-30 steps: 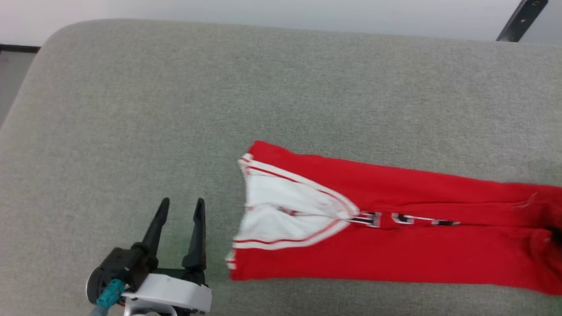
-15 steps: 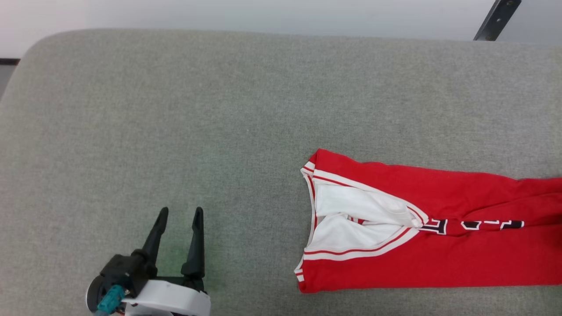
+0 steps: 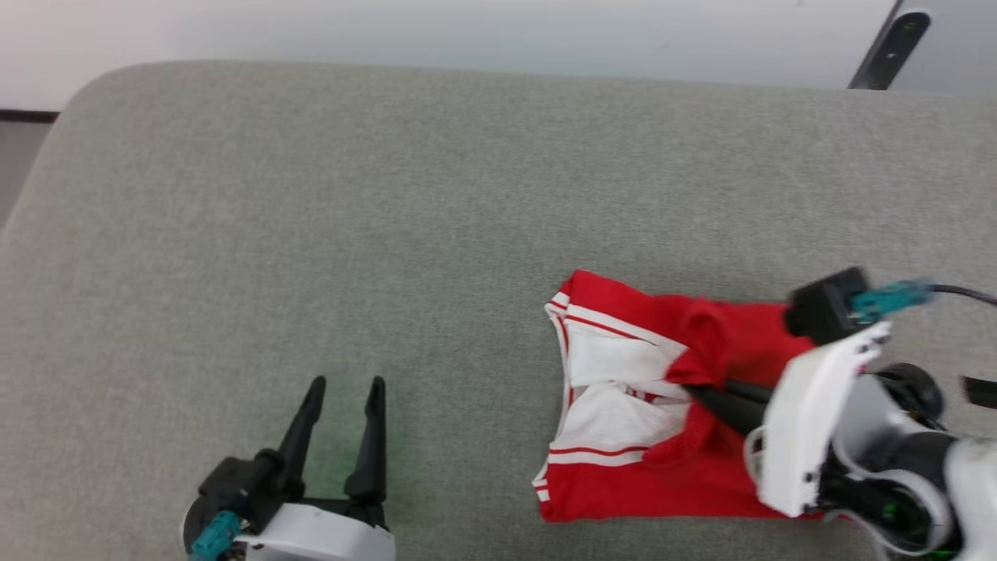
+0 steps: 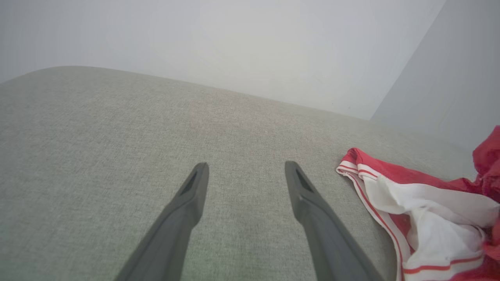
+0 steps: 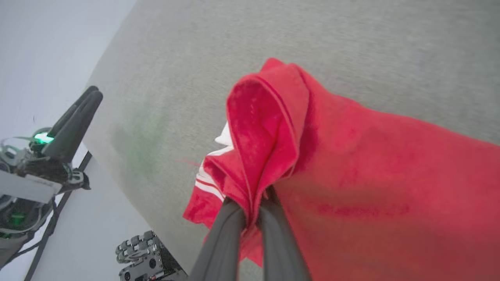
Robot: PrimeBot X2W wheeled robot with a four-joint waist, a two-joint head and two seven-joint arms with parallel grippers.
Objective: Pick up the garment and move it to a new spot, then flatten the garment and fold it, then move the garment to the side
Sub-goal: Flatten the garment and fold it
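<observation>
Garment (image 3: 615, 413) on grey cushion (image 3: 311, 234), left gripper (image 3: 347, 386) near it w/ fingers spread; red cloth, white neck part, right gripper (image 3: 692, 388) pinching a red fold.

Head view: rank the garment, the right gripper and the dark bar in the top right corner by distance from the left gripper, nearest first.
1. The garment, to the right of the left gripper, with its striped neck edge towards it.
2. The right gripper, farther right, shut on a red fold of the garment.
3. The dark bar, far off at the upper right.
</observation>
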